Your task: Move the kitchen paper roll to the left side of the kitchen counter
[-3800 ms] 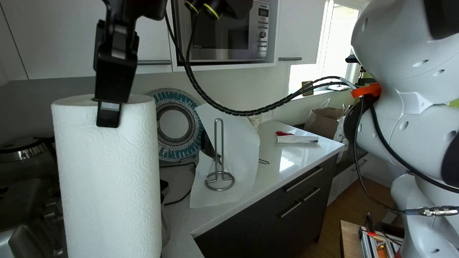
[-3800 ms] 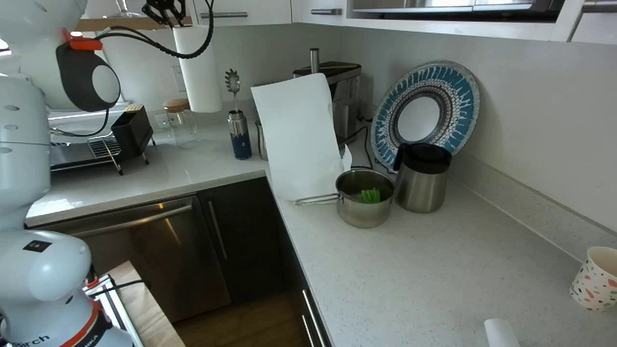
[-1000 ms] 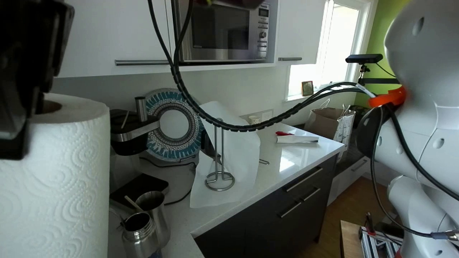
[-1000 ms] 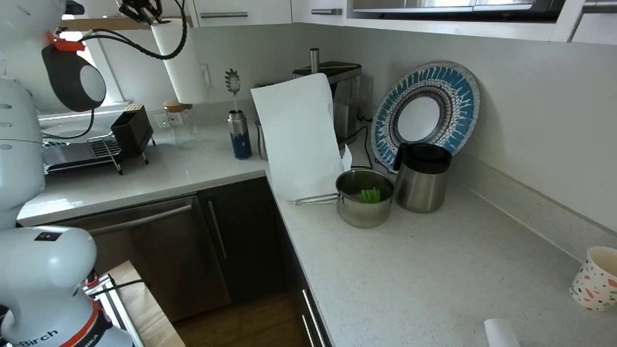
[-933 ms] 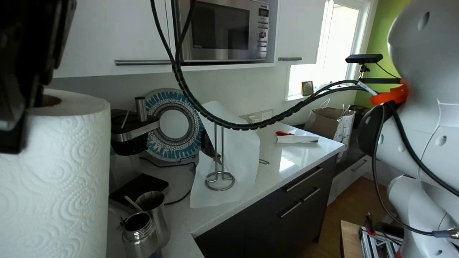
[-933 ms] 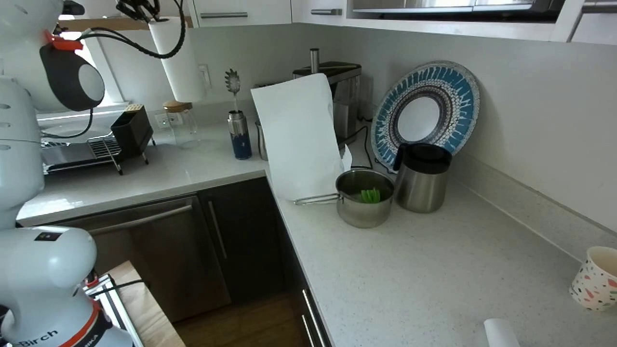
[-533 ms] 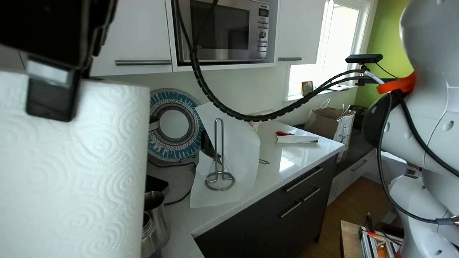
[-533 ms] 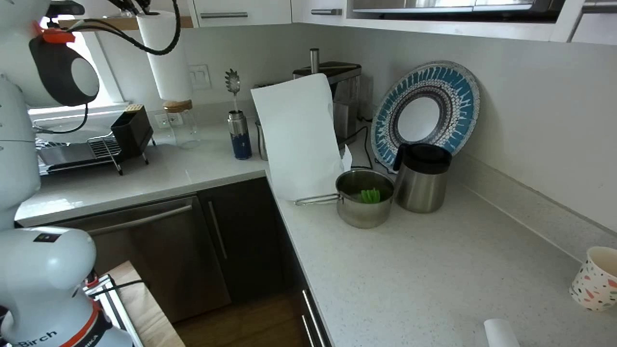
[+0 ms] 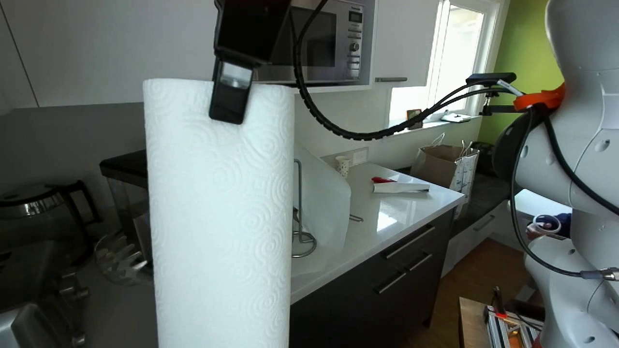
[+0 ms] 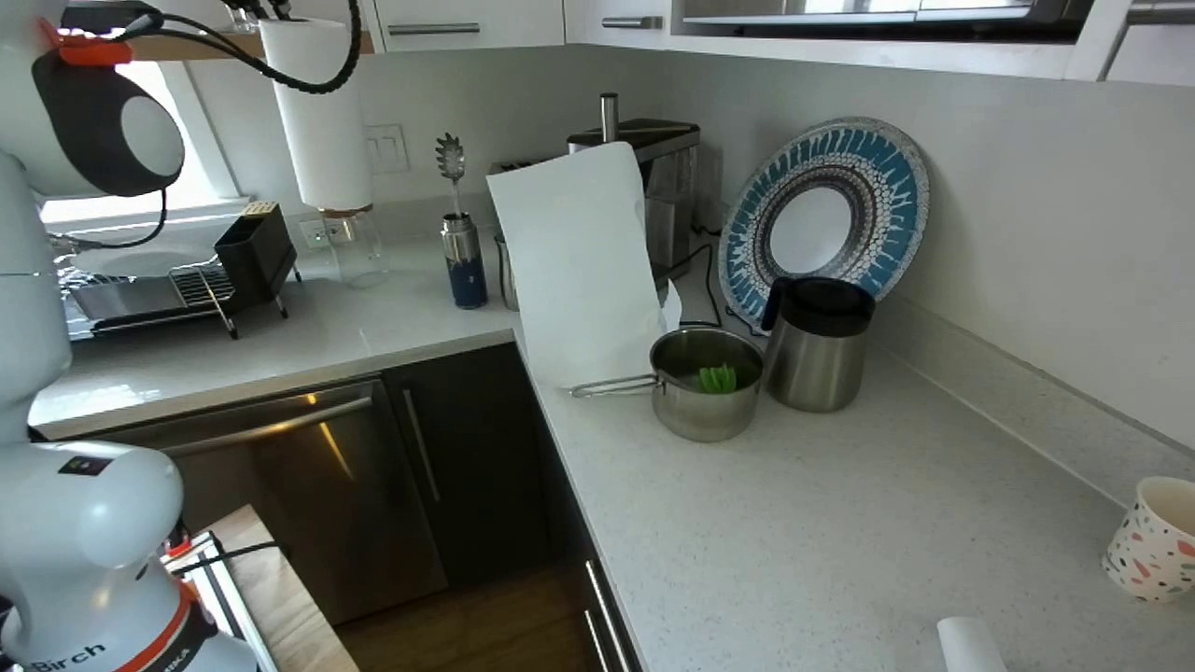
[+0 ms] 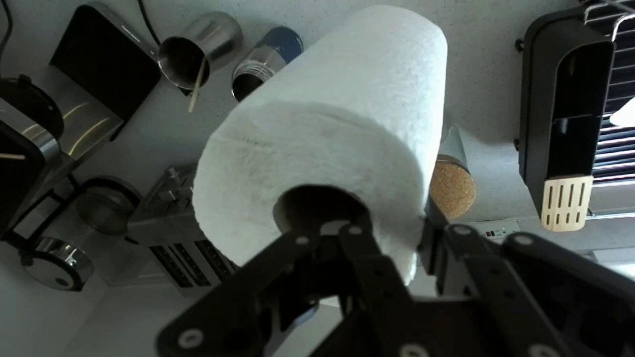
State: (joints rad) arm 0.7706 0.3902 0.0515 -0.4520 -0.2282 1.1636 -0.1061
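Observation:
The kitchen paper roll (image 9: pixel 217 208), a tall white embossed cylinder, hangs in the air above the kitchen counter (image 10: pixel 794 532). It also shows in another exterior view (image 10: pixel 322 131), near upright, its lower end in front of a cork-lidded jar. My gripper (image 11: pixel 384 223) is shut on the wall of the roll at its top end. In the wrist view one finger is inside the dark hollow core of the roll (image 11: pixel 317 139), the other lies against its outer side. An exterior view shows the outer finger (image 9: pixel 229 92) pressing into the paper.
Around the roll in the wrist view are the cork-lidded jar (image 11: pixel 451 191), a blue-and-steel bottle (image 11: pixel 268 62), a steel cup (image 11: pixel 201 47), a toaster (image 11: pixel 173 233) and a dish rack (image 11: pixel 565 124). A white sheet (image 10: pixel 579 271) and pot (image 10: pixel 707 397) stand at the corner.
In an exterior view the held roll has moved right and up from the left edge. In another exterior view it has shifted slightly left and hangs more upright. The gripper stays shut on it.

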